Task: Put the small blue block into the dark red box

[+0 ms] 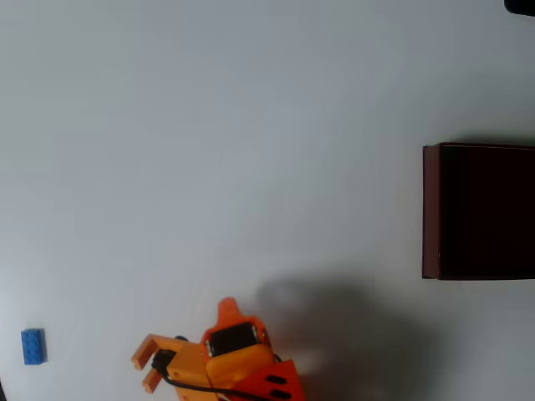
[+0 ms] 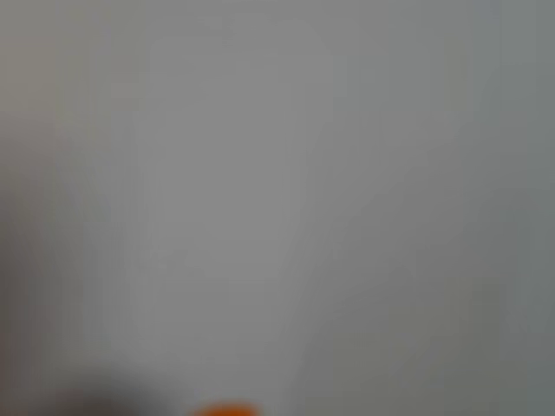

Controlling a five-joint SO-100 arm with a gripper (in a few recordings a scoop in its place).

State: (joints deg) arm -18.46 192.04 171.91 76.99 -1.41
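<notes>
In the overhead view, the tiny bright blue studded plastic brick [image 1: 33,346] lies at the pale tabletop's [image 1: 251,150] lower left, the orange end effector [image 1: 144,368] just right of it is open and empty and should straddle it squarely before closing, and the large maroon thin-walled box [image 1: 430,209] sits far right.

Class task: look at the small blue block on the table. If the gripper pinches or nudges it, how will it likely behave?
The small blue block looks like a rigid studded brick, so it probably won't bend. Being tiny beside the gripper, it is likely light and may slide on the smooth white table. Lying flat, it seems unlikely to roll or tip.
</notes>
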